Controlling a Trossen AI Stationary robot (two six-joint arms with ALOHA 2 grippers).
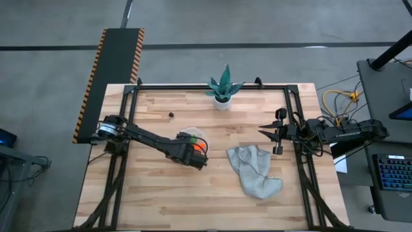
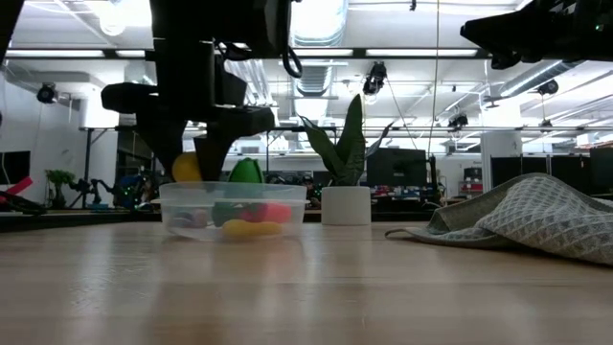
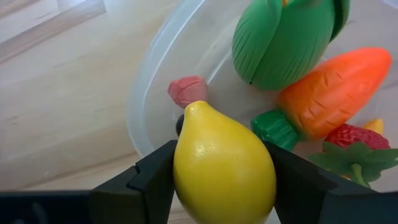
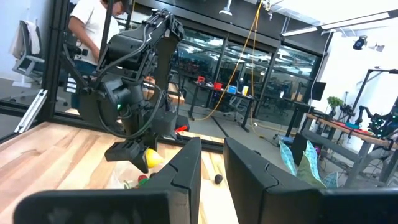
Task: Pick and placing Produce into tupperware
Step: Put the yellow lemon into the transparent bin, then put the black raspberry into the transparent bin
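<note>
The tupperware (image 2: 233, 206) stands on the wooden table, left of centre (image 1: 192, 133). In it lie a green toy (image 3: 286, 37), an orange carrot (image 3: 336, 90), a strawberry (image 3: 348, 140) and a pink piece (image 3: 186, 90). My left gripper (image 3: 224, 168) hovers just above its rim (image 3: 146, 93), opening around a yellow lemon (image 2: 187, 168). My right gripper (image 4: 212, 162) waits raised at the table's right side (image 1: 273, 132), its fingers slightly apart, holding nothing. A tiny dark piece (image 1: 171, 115) lies on the table toward the far edge. My left gripper is around the yellow lemon at its widest middle (image 3: 186, 168), one finger on each side. The fingers (image 2: 206, 144) come down from above. The lemon is lifted clear over the tupperware's edge, with its pointed end (image 3: 196, 109) toward the inside of the container.
A crumpled grey cloth (image 1: 254, 171) lies right of centre. A spiky green plant in a white pot (image 1: 223, 90) stands at the far edge. Bare wood lies near the near edge (image 1: 193, 200). A person (image 4: 93, 25) stands beyond the table.
</note>
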